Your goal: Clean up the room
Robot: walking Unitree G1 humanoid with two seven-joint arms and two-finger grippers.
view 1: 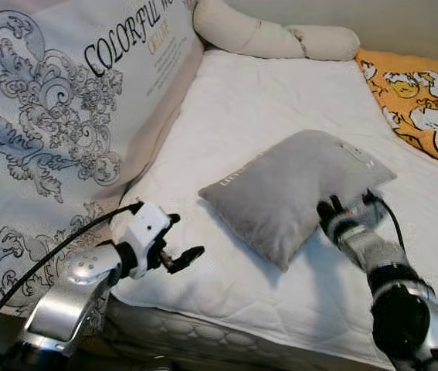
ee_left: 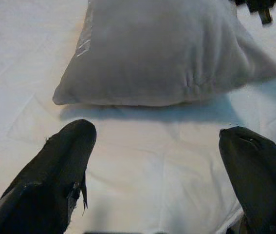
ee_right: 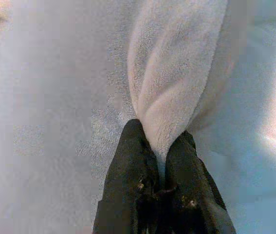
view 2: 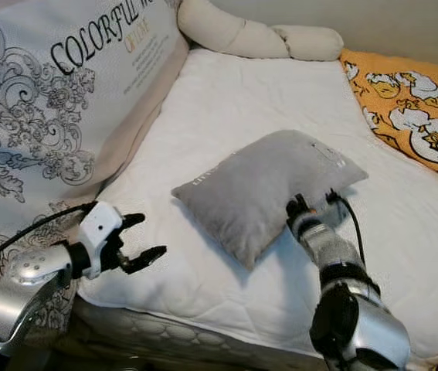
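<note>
Pinching grey pillow [view 1: 292, 189] edge — right gripper [ee_right: 161, 146].

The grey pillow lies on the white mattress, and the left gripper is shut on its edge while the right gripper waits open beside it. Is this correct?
Not quite: the sides are swapped. The right gripper is shut on a fold of the grey pillow, as the right wrist view shows. The left gripper waits open beside it, above the white mattress.

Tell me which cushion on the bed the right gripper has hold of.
The small grey plush pillow mid-mattress; the right gripper pinches its edge. The long cream bolster lies untouched at the bed's far end.
</note>
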